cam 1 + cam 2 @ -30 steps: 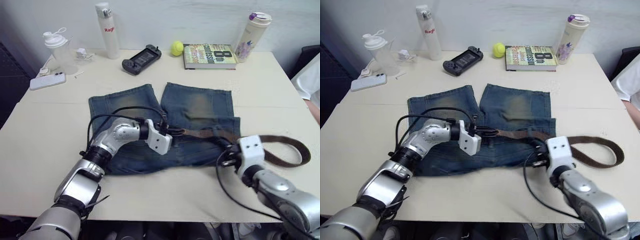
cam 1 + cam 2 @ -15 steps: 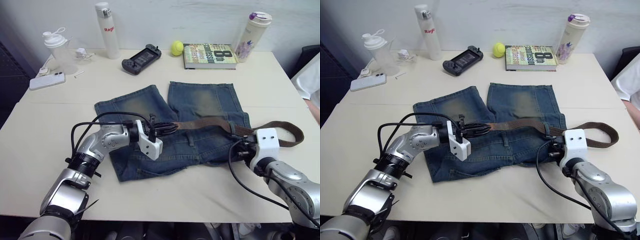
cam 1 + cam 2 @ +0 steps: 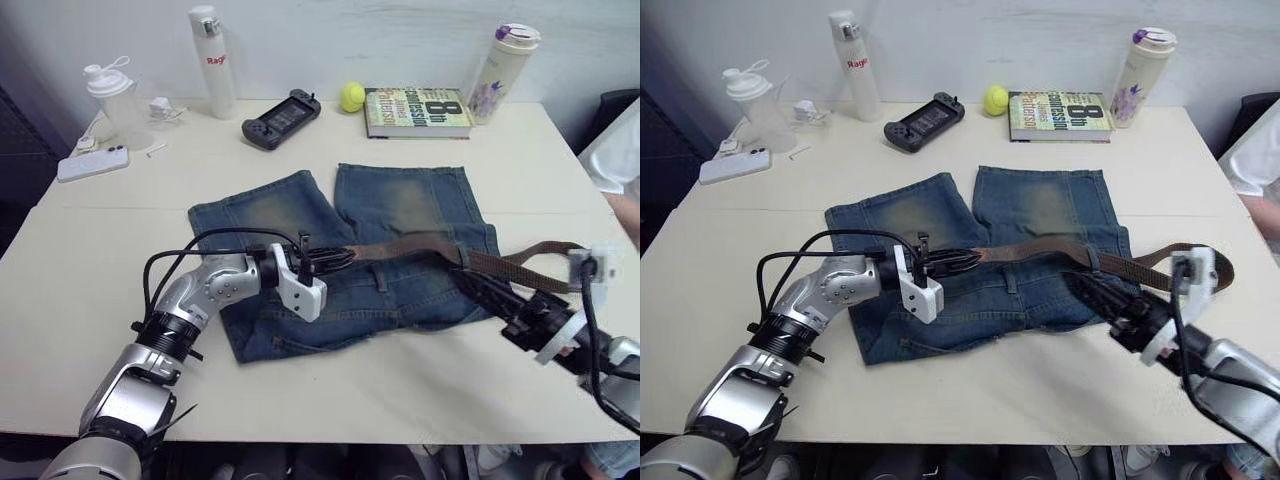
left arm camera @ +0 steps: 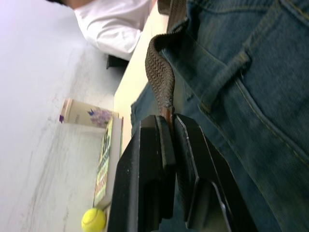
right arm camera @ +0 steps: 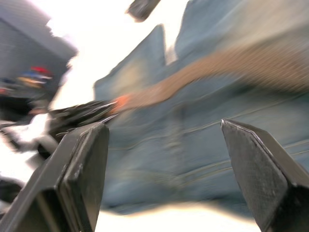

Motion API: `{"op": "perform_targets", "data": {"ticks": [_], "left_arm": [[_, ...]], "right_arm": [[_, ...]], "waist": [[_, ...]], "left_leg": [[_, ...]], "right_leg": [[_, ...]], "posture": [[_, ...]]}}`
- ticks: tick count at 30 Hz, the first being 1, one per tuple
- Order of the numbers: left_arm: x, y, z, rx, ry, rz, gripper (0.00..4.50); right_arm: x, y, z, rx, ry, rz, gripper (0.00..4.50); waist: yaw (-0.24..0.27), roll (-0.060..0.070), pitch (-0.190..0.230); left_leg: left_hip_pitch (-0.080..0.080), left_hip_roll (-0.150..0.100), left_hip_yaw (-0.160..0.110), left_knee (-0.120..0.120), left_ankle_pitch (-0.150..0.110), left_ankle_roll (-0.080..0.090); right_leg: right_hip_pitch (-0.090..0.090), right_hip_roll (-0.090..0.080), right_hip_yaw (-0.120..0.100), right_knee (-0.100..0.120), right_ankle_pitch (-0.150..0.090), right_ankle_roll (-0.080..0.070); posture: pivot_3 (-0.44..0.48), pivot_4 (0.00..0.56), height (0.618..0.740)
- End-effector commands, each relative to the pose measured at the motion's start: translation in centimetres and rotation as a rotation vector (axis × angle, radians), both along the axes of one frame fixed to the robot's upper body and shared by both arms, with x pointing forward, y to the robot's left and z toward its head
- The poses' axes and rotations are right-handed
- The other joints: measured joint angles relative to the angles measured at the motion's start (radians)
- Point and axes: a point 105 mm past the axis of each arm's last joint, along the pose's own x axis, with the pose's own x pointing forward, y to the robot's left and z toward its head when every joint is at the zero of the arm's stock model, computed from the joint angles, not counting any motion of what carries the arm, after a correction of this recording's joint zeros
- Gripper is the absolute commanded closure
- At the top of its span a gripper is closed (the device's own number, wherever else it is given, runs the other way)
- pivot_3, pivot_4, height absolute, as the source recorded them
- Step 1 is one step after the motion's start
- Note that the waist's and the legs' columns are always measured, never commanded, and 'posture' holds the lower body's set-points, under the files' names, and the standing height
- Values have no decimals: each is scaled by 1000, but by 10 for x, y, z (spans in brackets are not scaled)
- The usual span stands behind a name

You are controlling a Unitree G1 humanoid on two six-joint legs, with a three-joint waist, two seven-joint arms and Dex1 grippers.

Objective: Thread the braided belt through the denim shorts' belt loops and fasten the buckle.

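Left gripper (image 3: 343,256): fingers clamped on the reddish-brown tip of the belt (image 3: 420,244), over the middle of the shorts' waistband; the wrist view shows the strap end pinched between the two black fingers (image 4: 145,183). Shorts (image 3: 300,215): faded blue denim, lying flat mid-table (image 3: 90,290), legs pointing toward the far edge, waistband toward the robot. Belt: dark brown braid, running from the left gripper rightward across the waistband, passing under a belt loop (image 3: 463,256) near the shorts' right side, then curling in a loop on the table beyond the shorts. Buckle: cannot be made out. Right gripper (image 3: 495,297): fingers spread wide and holding nothing, just off the shorts' right corner, pointing back toward the waistband. Far edge, left to right: phone (image 3: 79,164), shaker bottle (image 3: 118,100), white bottle (image 3: 214,62), game controller (image 3: 280,105), tennis ball (image 3: 352,96), book (image 3: 418,111), tumbler (image 3: 504,60). Far right: a person's white sleeve (image 3: 610,150).
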Motion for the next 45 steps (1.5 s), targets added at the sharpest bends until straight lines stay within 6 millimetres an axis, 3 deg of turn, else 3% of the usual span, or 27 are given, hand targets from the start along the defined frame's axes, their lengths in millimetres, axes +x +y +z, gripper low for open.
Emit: {"op": "perform_targets", "data": {"ticks": [1, 4, 7, 17, 20, 26, 27, 29, 33, 37, 41, 45], "left_arm": [[-9, -6, 14, -53, -54, -40, 4500], [-11, -6, 14, -52, -56, -45, 4500], [-12, -7, 15, -55, -56, -50, 4500], [-12, -5, 14, -40, -56, -51, 4500], [-13, -6, 13, -37, -54, -56, 4500], [-15, -11, 14, -35, -62, -76, 4500], [-15, -12, 15, -36, -62, -78, 4500], [-15, -12, 14, -39, -53, -77, 4500], [-13, -8, 12, -76, 76, -55, 2899], [-12, 3, 10, -105, 247, -18, 1173], [-16, 24, 20, -265, 531, 11, 1173], [-28, 45, 10, -261, 709, 41, 1173]], "right_arm": [[14, 31, -14, 262, 163, -64, 538], [30, 46, -20, 417, 260, -111, 538], [43, 51, -33, 434, 303, -170, 538], [58, 51, -20, 553, 247, -213, 538], [60, 54, -17, 556, 239, -203, 1364], [61, 57, -18, 554, 233, -202, 4170], [61, 56, -19, 555, 232, -208, 4407], [61, 55, -19, 555, 231, -216, 4407], [62, 50, -16, 578, 210, -226, 4500], [64, 33, -8, 598, 144, -266, 4500], [65, 17, 4, 562, 60, -284, 4500], [68, -2, -6, 361, 26, -330, 4500]], "waist": [[-6, 1, 0], [-12, 3, 1], [-8, 3, 1], [-13, 3, 1], [-13, 3, 1], [-13, 3, 1], [-13, 3, 1], [-13, 3, 1], [-13, 3, 1], [-15, 3, 1], [-16, 4, 1], [-19, 4, 1]], "left_leg": [[0, 1, -1, 0, 0, -1], [-1, -2, 0, 0, 0, -1], [-1, -2, -1, 0, 0, -1], [-1, -1, -1, -1, 1, -1], [-1, -2, -1, -1, 0, -1], [-1, -2, -1, -1, 0, -1], [-1, -2, -1, -1, 0, -1], [-1, -2, -1, -1, 0, -1], [-1, -2, -1, -1, 0, -1], [-1, -2, -1, -1, 0, -1], [-1, -2, -1, -1, 0, -1], [-1, -1, -1, -1, 0, -1]], "right_leg": [[0, 1, -2, 0, 0, 0], [-2, -2, -1, 1, 0, 0], [-1, -2, -1, 1, 0, 0], [-2, -2, 0, 0, 0, 0], [-2, -2, 0, 0, 0, 0], [-2, -2, 0, 0, 0, 0], [-2, -2, 0, 0, 0, 0], [-2, -2, 0, 0, 0, 0], [-2, -2, 0, 0, 0, 0], [-2, -2, 0, 0, 0, 0], [-2, -2, 1, 0, 0, 0], [-2, -2, 1, 0, -1, -1]], "posture": [[0, 150, 740], [0, 150, 740], [0, 150, 740], [0, 150, 740], [0, 150, 740], [0, 150, 740], [0, 150, 740], [0, 150, 740], [0, 150, 740], [0, 150, 740], [0, 150, 740], [0, 150, 740]]}}
